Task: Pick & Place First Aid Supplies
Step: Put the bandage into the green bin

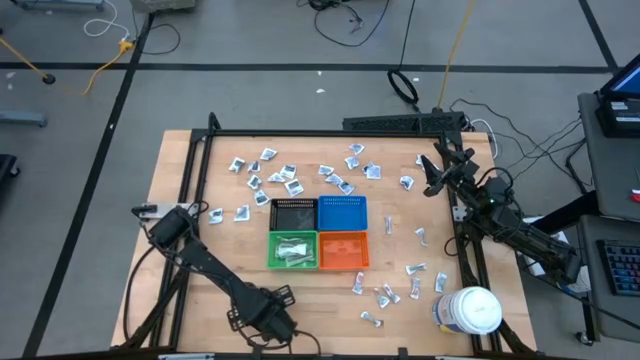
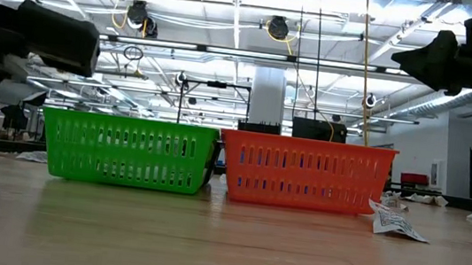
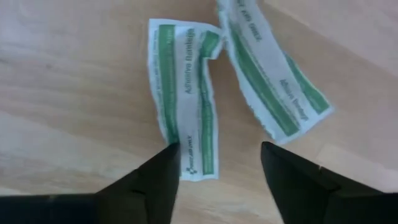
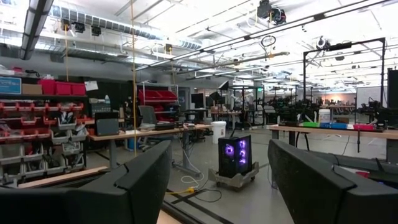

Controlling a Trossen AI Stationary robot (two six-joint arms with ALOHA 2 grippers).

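We hover our left gripper (image 3: 214, 171), jaws apart and empty, over a bandage strip (image 3: 186, 99); next, descend and pinch

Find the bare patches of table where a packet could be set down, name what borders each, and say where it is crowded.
Bare wood lies between the green bin and the table's left edge, and along the near edge left of the white jar. A smaller gap sits right of the blue bin. Packets crowd the far side behind the bins and beside the jar.
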